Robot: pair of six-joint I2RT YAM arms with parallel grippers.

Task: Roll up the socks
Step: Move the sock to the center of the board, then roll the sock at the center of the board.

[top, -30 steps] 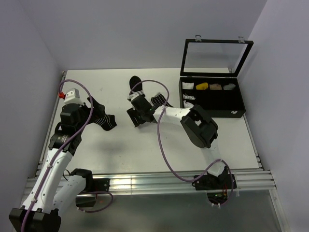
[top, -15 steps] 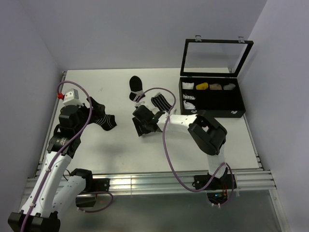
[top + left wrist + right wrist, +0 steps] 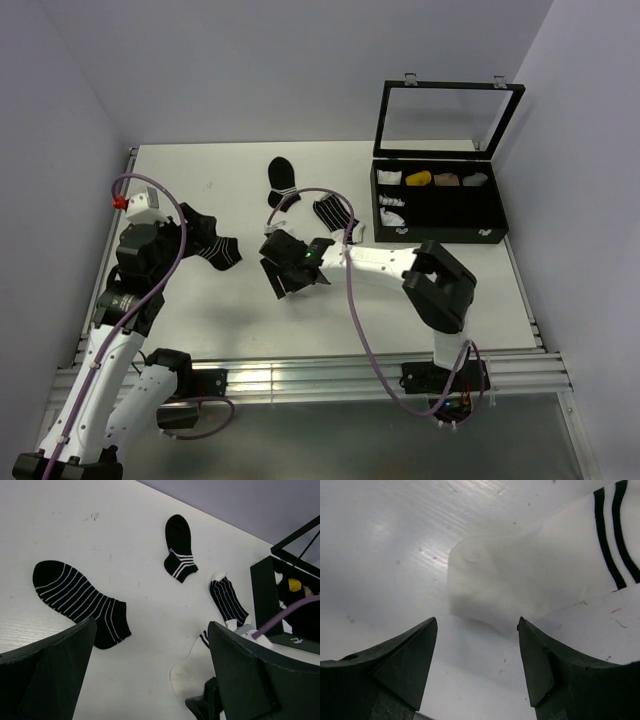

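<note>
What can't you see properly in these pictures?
White sock: in the top view the right gripper covers nearly all of it; in the right wrist view it is blurry and cut off.
Things in the black box: too small to name, top view.
Black striped sock: left arm hides one end, top view.

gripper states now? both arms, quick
Left gripper: open, empty.
Right gripper: open, empty, at the toe of the mostly white ankle sock.

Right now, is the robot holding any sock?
Nothing is held. The right end effector is open, near the white sock; the left end effector is open too.
</note>
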